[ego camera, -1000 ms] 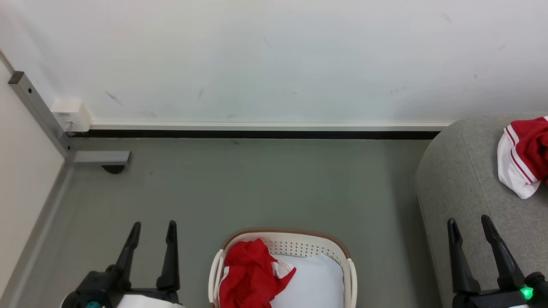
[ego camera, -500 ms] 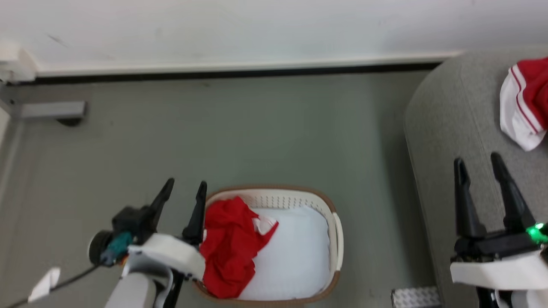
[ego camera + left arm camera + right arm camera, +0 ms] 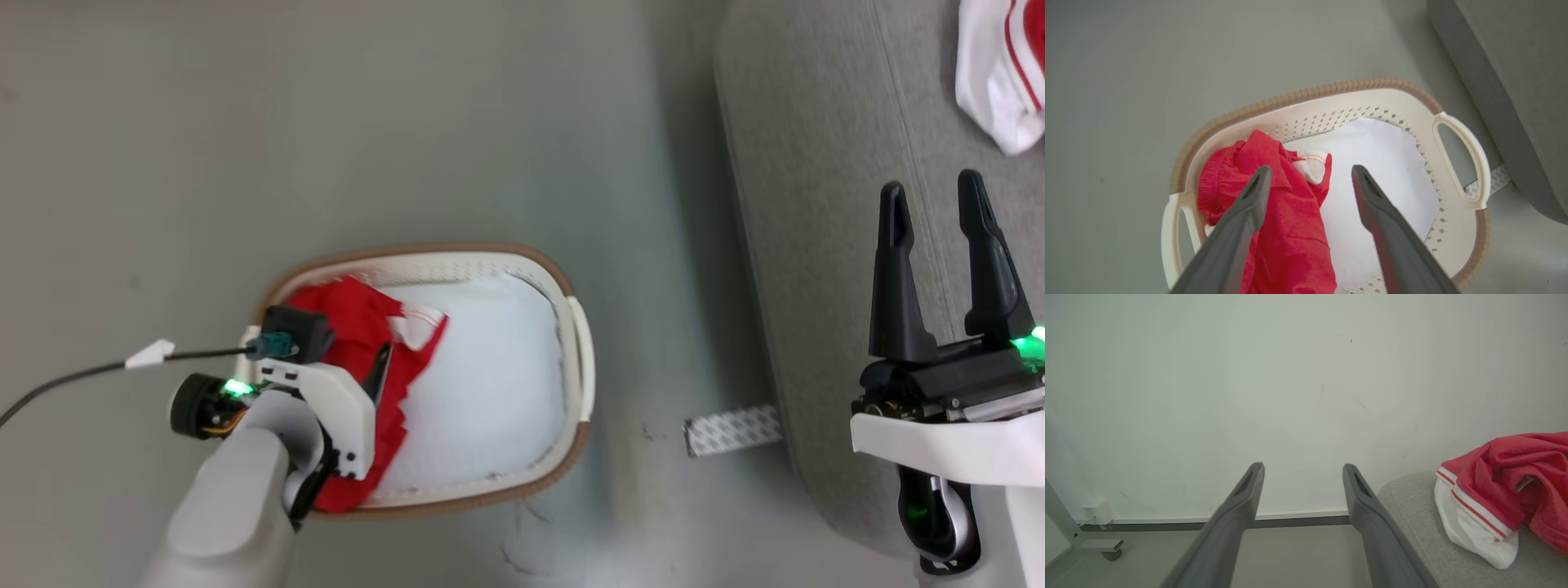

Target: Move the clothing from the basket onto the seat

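Note:
The cream basket (image 3: 424,255) with a brown rim stands on the floor. A crumpled red piece of clothing (image 3: 347,322) with a white panel lies in its left half, over the pale bottom. My left gripper (image 3: 1310,169) hangs open above the basket (image 3: 1372,100). One finger (image 3: 1249,204) is over the red clothing (image 3: 1286,228), the other over the bare bottom, and I cannot tell whether either touches. My right gripper (image 3: 932,186) stands open and empty above the grey seat (image 3: 816,204). Another red-and-white garment (image 3: 992,90) lies on the seat (image 3: 1412,506), to the right of the right gripper (image 3: 1303,466).
A patterned tape strip (image 3: 731,430) lies on the grey-green floor between basket and seat. A black cable (image 3: 82,376) trails left from my left wrist. In the right wrist view a white wall, a metal leg (image 3: 1061,522) and a small white box (image 3: 1096,512) stand ahead.
The head camera has tilted down, so the whole picture has shifted. My left arm has swung in from the basket's left side to above the basket, fingers pointing down. Both grippers stay open.

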Tool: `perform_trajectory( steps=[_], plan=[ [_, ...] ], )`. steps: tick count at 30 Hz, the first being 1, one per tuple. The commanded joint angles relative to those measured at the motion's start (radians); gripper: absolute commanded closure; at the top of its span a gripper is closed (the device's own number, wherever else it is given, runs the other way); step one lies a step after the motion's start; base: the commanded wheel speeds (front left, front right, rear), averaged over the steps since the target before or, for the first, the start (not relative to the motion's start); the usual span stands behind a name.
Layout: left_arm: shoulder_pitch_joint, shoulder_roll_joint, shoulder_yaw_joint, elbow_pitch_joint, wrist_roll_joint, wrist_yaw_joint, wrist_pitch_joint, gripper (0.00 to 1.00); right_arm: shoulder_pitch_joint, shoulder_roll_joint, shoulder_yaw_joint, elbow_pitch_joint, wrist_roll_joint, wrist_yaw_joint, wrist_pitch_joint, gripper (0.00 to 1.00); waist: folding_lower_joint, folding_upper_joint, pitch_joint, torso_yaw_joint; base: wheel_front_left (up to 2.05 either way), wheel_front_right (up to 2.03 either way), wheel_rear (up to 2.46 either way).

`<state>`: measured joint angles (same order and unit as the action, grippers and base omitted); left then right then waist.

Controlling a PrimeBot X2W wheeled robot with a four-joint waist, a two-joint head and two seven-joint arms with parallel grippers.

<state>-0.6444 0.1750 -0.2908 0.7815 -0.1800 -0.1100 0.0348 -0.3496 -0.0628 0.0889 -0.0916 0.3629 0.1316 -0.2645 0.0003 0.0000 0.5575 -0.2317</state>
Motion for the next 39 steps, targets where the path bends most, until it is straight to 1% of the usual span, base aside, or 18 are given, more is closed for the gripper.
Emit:
perform_trajectory(
  steps=[1,5,9,15,18,21,23,24,25,26,33,36,39],
  plan=[
    [-0.013,0.015,-0.003,0.025,0.008,-0.002,0.014,0.0,-0.017,0.004,0.001,-0.004,0.005,-0.002,0.0,0.0,-0.0003,0.0,0.067,-0.058,0.0,0.0,0.0],
    [-0.056,0.037,-0.024,0.154,0.021,-0.006,0.097,0.0,-0.032,0.011,0.011,-0.006,0.014,-0.002,0.0,0.0,-0.0003,0.0,0.108,-0.09,0.0,0.0,0.0],
    [-0.087,0.057,-0.045,0.244,0.032,-0.01,0.137,0.0,-0.048,0.013,0.027,-0.004,0.037,-0.002,0.0,0.0,-0.0003,0.0,0.146,-0.118,0.0,0.0,0.0],
    [-0.152,0.096,-0.095,0.331,0.074,-0.009,0.183,0.0,-0.07,0.013,0.053,-0.009,0.088,-0.002,0.0,0.0,-0.0003,0.0,0.211,-0.159,0.0,0.0,0.0],
    [-0.176,0.091,-0.136,0.361,0.106,-0.009,0.212,0.0,-0.081,0.013,0.064,-0.005,0.107,-0.002,0.0,0.0,-0.0003,0.0,0.234,-0.176,0.0,0.0,0.0],
    [-0.21,0.12,-0.177,0.381,0.148,-0.009,0.223,0.0,-0.085,0.013,0.069,-0.002,0.12,-0.002,0.0,0.0,-0.0003,0.0,0.252,-0.19,0.0,0.0,0.0],
    [-0.222,0.125,-0.198,0.395,0.16,-0.009,0.223,0.0,-0.087,0.013,0.072,0.0,0.124,-0.002,0.0,0.0,-0.0003,0.0,0.26,-0.197,0.0,0.0,0.0],
    [-0.226,0.121,-0.205,0.401,0.162,-0.011,0.224,0.11,-0.088,0.013,0.07,0.0,0.126,-0.002,0.0,0.0,-0.0003,0.0,0.262,-0.199,0.0,0.0,0.0],
    [-0.233,0.117,-0.212,0.401,0.165,-0.012,0.215,0.58,-0.088,0.013,0.067,0.0,0.129,-0.002,0.0,0.0,-0.0003,0.0,0.264,-0.2,0.0,0.0,0.0],
    [-0.238,0.113,-0.218,0.401,0.167,-0.012,0.206,1.0,-0.087,0.013,0.066,0.001,0.13,-0.002,0.0,0.0,-0.0003,0.0,0.264,-0.2,0.0,0.0,0.0],
    [-0.243,0.082,-0.236,0.429,0.148,-0.015,0.154,1.0,-0.09,0.013,0.058,0.018,0.118,-0.002,0.0,0.0,-0.0003,0.0,0.222,-0.184,0.0,0.0,0.0],
    [-0.22,0.054,-0.239,0.436,0.128,-0.017,0.118,1.0,-0.082,0.012,0.054,0.027,0.102,-0.002,0.0,0.0,-0.0003,0.0,0.169,-0.167,0.0,0.0,0.0],
    [-0.191,0.013,-0.234,0.44,0.108,-0.019,0.066,1.0,-0.058,0.012,0.043,0.041,0.08,-0.002,0.0,0.0,-0.0003,0.0,0.088,-0.14,0.0,0.0,0.0]
  ],
)
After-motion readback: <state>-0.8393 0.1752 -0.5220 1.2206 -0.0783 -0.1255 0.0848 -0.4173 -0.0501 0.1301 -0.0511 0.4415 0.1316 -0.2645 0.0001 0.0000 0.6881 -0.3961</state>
